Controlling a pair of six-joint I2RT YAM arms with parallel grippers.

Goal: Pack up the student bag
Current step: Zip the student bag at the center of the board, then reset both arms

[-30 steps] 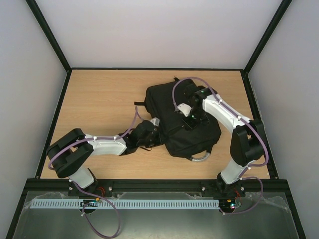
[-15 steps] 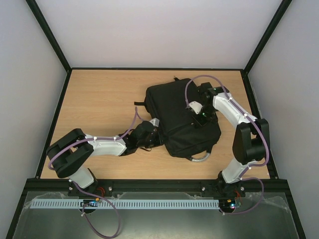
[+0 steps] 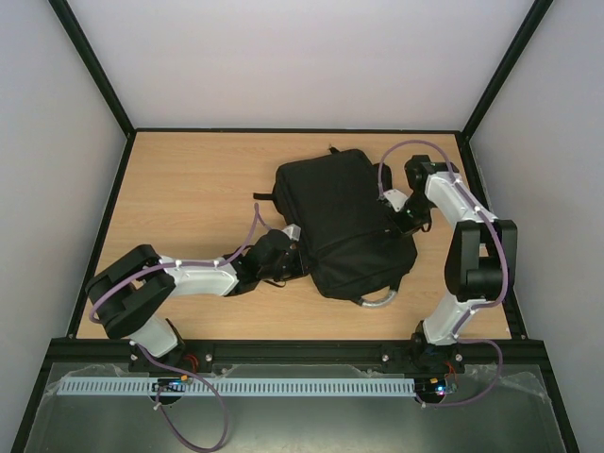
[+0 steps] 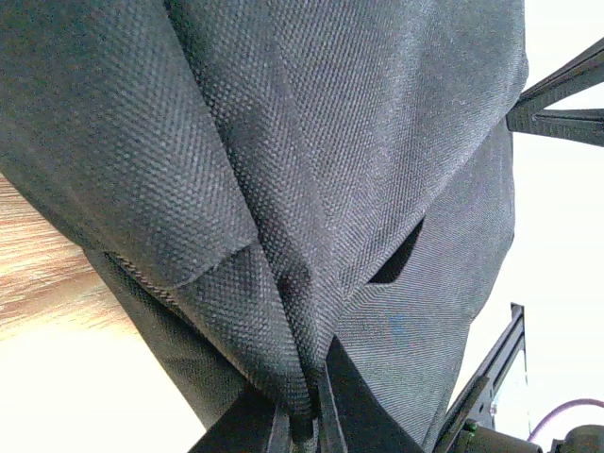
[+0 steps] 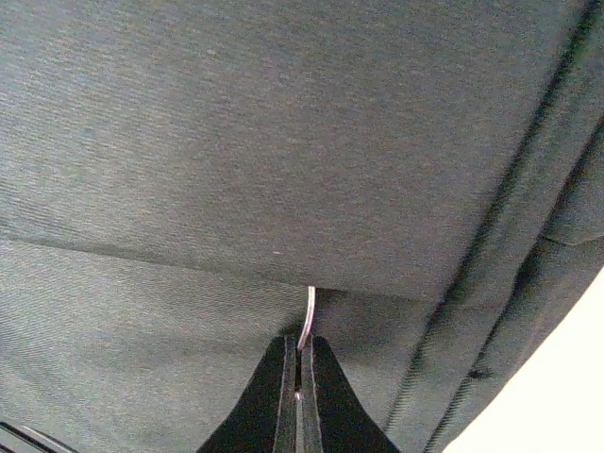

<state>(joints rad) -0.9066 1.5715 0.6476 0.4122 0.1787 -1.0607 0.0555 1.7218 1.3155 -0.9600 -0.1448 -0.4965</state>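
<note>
The student bag (image 3: 344, 212), a large black backpack, lies flat in the middle of the table with its grey loop handle (image 3: 377, 300) toward the near edge. My left gripper (image 3: 283, 257) is at the bag's left edge. In the left wrist view it (image 4: 304, 420) is shut on a pinched fold of the bag's black fabric (image 4: 283, 283). My right gripper (image 3: 401, 215) is at the bag's right edge. In the right wrist view it (image 5: 298, 357) is shut on a thin metal zip pull (image 5: 308, 316) that comes out of a seam in the bag (image 5: 236, 142).
The wooden table (image 3: 189, 189) is boxed in by a black frame and pale walls. A thin black strap (image 3: 264, 198) sticks out at the bag's left side. The right arm's elbow (image 3: 477, 260) stands close to the right table edge.
My right gripper has moved from over the middle of the bag out to its right edge, still shut. My left gripper and the bag have stayed put.
</note>
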